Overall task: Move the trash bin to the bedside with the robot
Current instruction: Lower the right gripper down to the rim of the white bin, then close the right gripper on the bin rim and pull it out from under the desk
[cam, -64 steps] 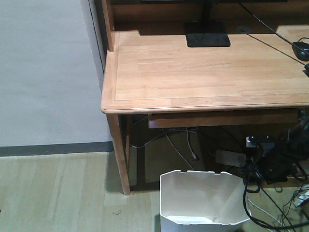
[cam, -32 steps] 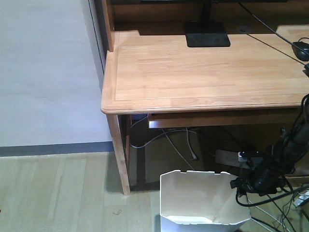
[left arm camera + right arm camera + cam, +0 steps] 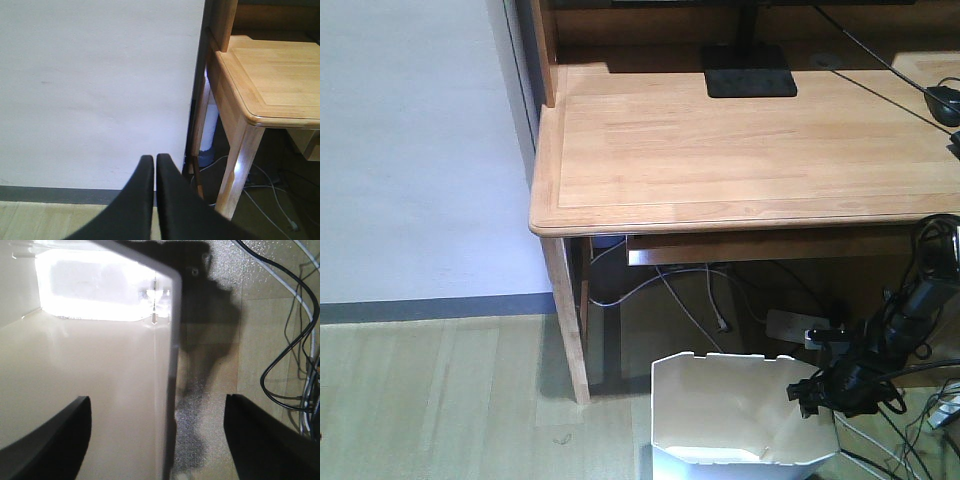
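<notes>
White bin (image 3: pixel 720 415) on floor in front of desk (image 3: pixel 740 150). Right gripper (image 3: pixel 808 393) at bin's right rim, fingers apart, one inside wall, one outside, not touching it. Left gripper (image 3: pixel 154 170) fingers pressed together, holding nothing, facing wall (image 3: pixel 90 90).

Even, diffuse light lay on the counter (image 3: pixel 720 150) above the bin (image 3: pixel 735 410), with a faint sheen along the front edge. Behind the bin, under the counter, it was dim and murky. The front view was sharp but slightly noisy. In the right wrist view the bin's bottom was blown out to white glare. A hard dark shadow fell on the grainy floor (image 3: pixel 250 335) just beside the bin. The right end effector (image 3: pixel 157 400) showed only as blurred black silhouettes. The left end effector (image 3: pixel 154 160) was dark and soft-edged against a bright, flat wall (image 3: pixel 100 75).
</notes>
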You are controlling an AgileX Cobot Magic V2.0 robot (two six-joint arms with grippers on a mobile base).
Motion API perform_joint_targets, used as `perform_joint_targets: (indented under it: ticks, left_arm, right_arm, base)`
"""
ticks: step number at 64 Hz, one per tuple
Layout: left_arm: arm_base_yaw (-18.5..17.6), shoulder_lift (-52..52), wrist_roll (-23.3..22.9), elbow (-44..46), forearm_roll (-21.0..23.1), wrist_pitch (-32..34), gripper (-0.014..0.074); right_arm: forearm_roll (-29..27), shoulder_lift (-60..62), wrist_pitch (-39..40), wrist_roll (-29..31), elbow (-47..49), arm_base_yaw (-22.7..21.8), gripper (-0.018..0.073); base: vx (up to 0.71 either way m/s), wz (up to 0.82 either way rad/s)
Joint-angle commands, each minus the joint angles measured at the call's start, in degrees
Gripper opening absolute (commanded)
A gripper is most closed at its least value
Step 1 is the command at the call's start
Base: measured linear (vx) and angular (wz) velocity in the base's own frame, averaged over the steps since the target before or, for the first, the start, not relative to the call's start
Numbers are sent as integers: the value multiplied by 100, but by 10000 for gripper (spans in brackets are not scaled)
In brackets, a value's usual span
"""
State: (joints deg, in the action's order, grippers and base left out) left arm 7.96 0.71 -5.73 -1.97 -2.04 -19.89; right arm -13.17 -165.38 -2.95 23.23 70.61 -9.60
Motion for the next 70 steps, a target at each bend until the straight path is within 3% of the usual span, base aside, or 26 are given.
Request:
perform_joint_targets:
  ticks: [1,11,18,24,32,42,56,65,70]
  left_arm:
    - [-17,81,-25,-19,13,376,-6]
    - [-17,81,-25,-19,13,376,-6]
    - [-17,81,-25,-19,13,376,-6]
    - [-17,81,-25,-19,13,376,-6]
    - [-17,81,-25,-19,13,376,-6]
    - [-17,81,-25,-19,13,376,-6]
    - [-17,81,-25,-19,13,376,-6]
    - [-17,81,-25,-19,13,376,-6]
    - [-17,81,-25,-19,13,376,-6]
  right_arm:
    - [-29,89,-158,44,260,-54,536]
    - [-44,-245,-455,44,710,-54,515]
    - [-104,-444,-761,44,1054,-54,447]
    - [-226,-522,-998,56,1222,-54,293]
    - [-411,-443,-1031,152,1216,-54,-16]
    - [-871,-150,-854,600,980,-54,-12]
    - [-1977,543,-291,2009,208,-54,-4]
    - [-2687,848,-908,3292,85,-54,-4]
    - [-3371,1021,-1400,4013,85,-73,-4]
  base:
    - [0,0]
    - [0,0]
    - [0,0]
    - [0,0]
    - [0,0]
    - [0,0]
    - [0,0]
    - [0,0]
    - [0,0]
